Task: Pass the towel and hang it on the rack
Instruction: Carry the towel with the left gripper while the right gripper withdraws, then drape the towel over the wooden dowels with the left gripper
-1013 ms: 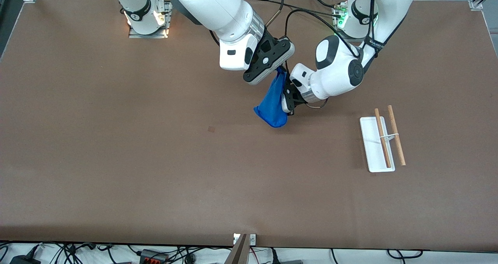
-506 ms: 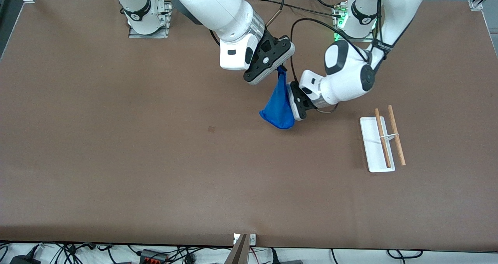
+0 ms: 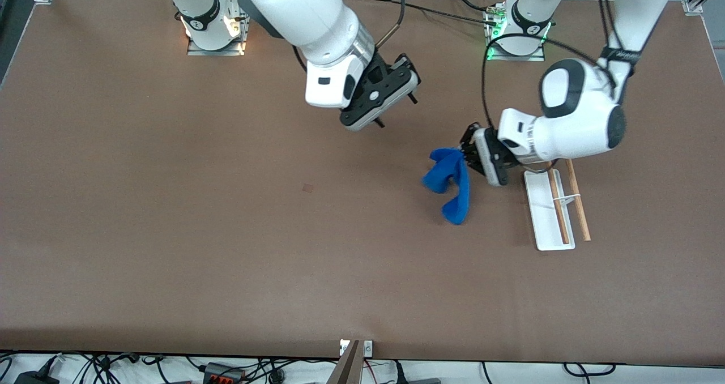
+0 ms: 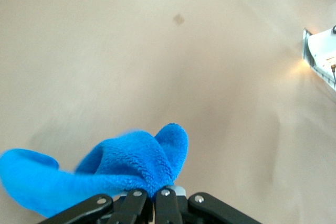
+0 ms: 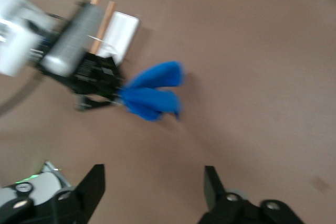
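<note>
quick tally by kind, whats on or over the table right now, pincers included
towel: 1, blue, held in the left pincer over the table beside the rack
rack: 1, white base
wooden rods: 2, on the rack
pincers: 2, the right pincer open and empty over the table
total: 6

Layout: towel held in the air beside the rack, at the left arm's end of the desk.

Left gripper [image 3: 468,153] is clamped on one edge of the towel [image 3: 449,184], which hangs over the desk [image 3: 170,248] just beside the rack [image 3: 548,209], toward the middle. Rack stands on the desk under the left arm's wrist. Right gripper [image 3: 396,107], fingers spread and holding nothing, hangs over the desk's middle, well apart from the towel.
</note>
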Available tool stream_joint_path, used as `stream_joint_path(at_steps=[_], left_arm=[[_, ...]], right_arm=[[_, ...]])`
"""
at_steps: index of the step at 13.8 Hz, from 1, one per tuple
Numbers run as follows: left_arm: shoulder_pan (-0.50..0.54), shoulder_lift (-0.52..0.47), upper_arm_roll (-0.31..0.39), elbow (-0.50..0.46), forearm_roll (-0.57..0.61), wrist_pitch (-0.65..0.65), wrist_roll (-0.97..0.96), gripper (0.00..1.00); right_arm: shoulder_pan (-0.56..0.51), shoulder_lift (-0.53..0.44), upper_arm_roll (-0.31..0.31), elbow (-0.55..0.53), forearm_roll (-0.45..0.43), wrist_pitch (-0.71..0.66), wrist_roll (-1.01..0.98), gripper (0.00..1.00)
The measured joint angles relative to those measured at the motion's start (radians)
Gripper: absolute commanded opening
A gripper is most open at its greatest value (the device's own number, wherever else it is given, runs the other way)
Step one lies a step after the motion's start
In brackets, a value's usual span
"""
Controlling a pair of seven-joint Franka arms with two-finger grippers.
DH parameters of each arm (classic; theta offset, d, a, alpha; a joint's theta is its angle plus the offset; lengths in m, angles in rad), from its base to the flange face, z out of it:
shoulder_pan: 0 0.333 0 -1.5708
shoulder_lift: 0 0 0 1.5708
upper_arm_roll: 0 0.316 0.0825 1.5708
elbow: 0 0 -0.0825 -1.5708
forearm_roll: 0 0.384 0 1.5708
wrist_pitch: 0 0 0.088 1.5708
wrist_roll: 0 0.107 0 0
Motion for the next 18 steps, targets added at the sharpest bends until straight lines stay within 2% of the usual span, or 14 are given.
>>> stream_joint_path(at_steps=[3, 6, 8, 10, 13, 16, 18], left_arm=[[0.1, -0.072, 0.002, 0.041, 0.109, -0.137, -0.049, 0.0], [0.183, -0.071, 0.005, 0.053, 0.168, -0.17, -0.059, 0.0], [0.246, -0.057, 0.006, 0.054, 0.221, -0.175, -0.054, 0.0], [0.297, -0.033, 0.008, 0.064, 0.255, -0.175, -0.044, 0.0], [0.34, 0.044, 0.017, 0.163, 0.348, -0.206, -0.035, 0.0], [0.37, 0.141, 0.039, 0.269, 0.446, -0.244, 0.01, 0.0], [0.394, 0.195, 0.058, 0.29, 0.47, -0.244, 0.055, 0.0]], right_arm=[[-0.007, -0.032, -0.101, 0.0, -0.041, -0.123, 0.0, 1.0], [-0.013, -0.043, -0.185, -0.009, -0.178, -0.218, 0.0, 1.0], [-0.05, -0.038, -0.222, -0.056, -0.22, -0.238, -0.004, 1.0], [-0.134, -0.032, -0.231, -0.12, -0.225, -0.248, -0.042, 1.0], [-0.254, -0.023, -0.234, -0.197, -0.225, -0.246, -0.075, 1.0], [-0.31, -0.023, -0.235, -0.212, -0.225, -0.246, -0.075, 1.0], [-0.343, -0.028, -0.236, -0.211, -0.225, -0.245, -0.075, 1.0]])
